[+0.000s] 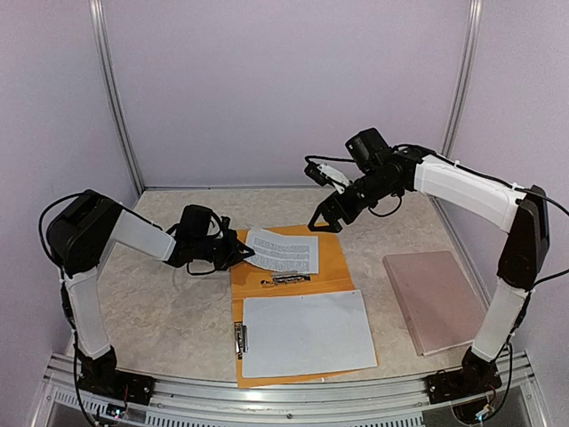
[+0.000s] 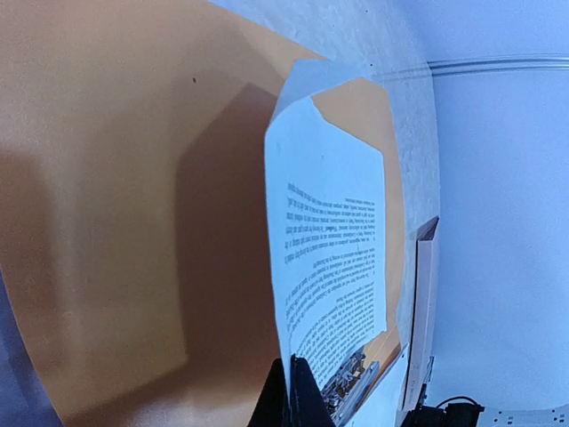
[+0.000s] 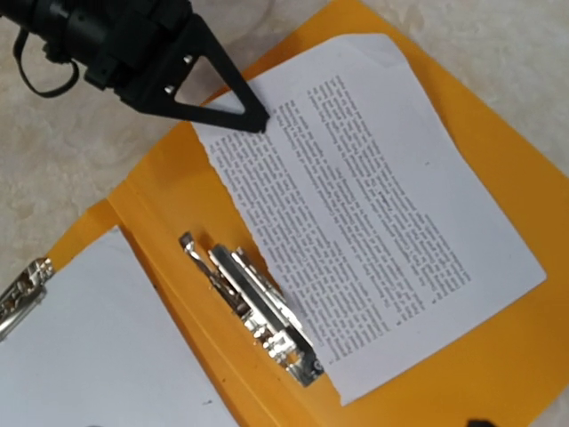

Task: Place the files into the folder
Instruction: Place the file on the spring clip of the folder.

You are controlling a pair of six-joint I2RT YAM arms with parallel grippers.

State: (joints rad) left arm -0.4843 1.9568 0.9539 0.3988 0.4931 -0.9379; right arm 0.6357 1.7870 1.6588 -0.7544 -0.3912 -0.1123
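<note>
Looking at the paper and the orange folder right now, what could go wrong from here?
The left gripper pinches the printed sheet at just one corner, so a pull could crease or tear it, or let it slip free. The sheet's edge runs right beside the metal clip and might snag there. It also lies askew on the folder, so it may poke out.

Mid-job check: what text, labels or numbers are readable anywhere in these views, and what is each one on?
Printed sheet on the far half of the folder: lines of black text, too small and blurred to read.
White sheet on the folder's near half: no print visible.
Metal clip: no legible marking.
Pinkish board: no text visible.
Nothing can be quoted word for word.
</note>
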